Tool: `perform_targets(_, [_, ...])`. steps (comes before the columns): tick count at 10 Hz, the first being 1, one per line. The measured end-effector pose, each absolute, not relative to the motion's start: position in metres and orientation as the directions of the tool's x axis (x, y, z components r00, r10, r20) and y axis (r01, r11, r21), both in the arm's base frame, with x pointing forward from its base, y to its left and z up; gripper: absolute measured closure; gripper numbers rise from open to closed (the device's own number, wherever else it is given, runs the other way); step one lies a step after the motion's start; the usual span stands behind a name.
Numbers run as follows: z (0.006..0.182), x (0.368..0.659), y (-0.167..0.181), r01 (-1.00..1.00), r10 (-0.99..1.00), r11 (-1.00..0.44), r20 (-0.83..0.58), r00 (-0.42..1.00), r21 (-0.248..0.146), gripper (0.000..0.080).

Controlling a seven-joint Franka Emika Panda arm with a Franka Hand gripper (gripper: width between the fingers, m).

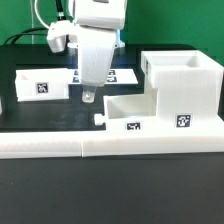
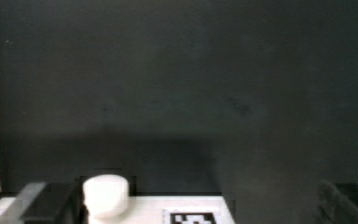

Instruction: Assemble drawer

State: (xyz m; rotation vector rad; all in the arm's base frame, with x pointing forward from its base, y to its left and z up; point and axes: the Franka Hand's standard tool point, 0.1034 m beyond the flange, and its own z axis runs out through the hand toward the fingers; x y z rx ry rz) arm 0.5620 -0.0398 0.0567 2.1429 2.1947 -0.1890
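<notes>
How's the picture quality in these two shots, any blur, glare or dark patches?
Exterior view: evenly lit but soft; the white housing and hand look washed out, with little surface detail. Wrist view: dim and grainy, mostly black table; the fingers, close to the lens, are blurred and out of focus.

black table (image 1: 40, 118) bears housing (image 1: 186, 92), near tray (image 1: 126, 112), far tray (image 1: 44, 83), border wall (image 1: 110, 146)

A bright green backdrop wall (image 1: 170, 25) fills the rear under even, soft light. A matte black tabletop (image 1: 40, 118) spreads below it, edged in front by a long low white border wall (image 1: 50, 147).
</notes>
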Motion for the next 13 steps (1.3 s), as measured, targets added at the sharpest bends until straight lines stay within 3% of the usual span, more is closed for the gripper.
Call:
perform_targets(6, [0.031, 0.548, -0.065, 0.987, 0.990, 0.136, 0.049, -0.132, -0.081, 0.0151])
perform_targets(13, [0.025, 0.564, -0.041, 0.995, 0.996, 0.046, 0.086, -0.039, -0.083, 0.0151])
